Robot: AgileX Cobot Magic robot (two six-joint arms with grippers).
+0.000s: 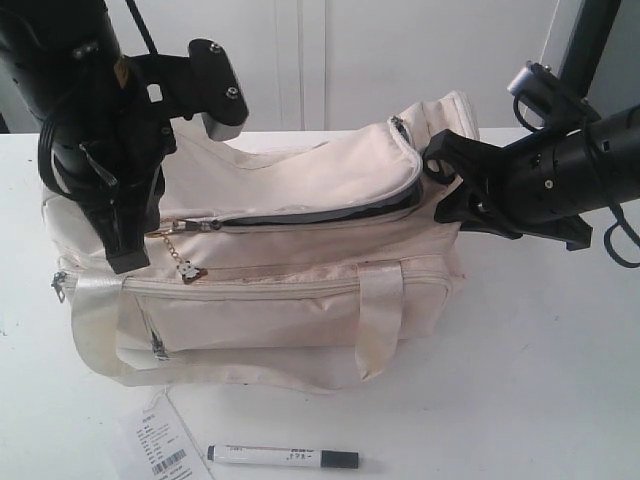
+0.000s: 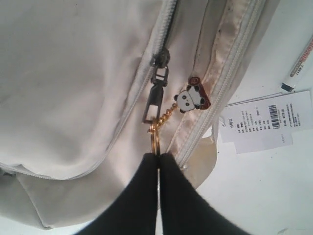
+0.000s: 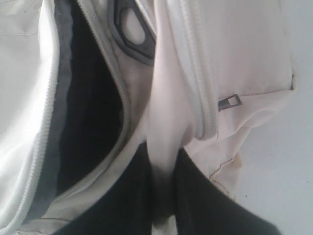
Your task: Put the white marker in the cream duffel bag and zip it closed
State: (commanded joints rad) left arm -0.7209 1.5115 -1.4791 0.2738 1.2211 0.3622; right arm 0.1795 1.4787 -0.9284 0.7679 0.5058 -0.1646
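The cream duffel bag stands mid-table, its curved top zipper open over much of its length, showing a dark inside. My left gripper is shut on the gold ring of the zipper pull's chain, next to a panda charm, at the bag's left end. My right gripper is shut on a fold of the bag's fabric at its right end. The white marker with a dark cap lies on the table in front of the bag.
A white paper tag with a barcode lies left of the marker, also seen as a label in the left wrist view. The white table stretches to the right of the bag. A white wall stands behind.
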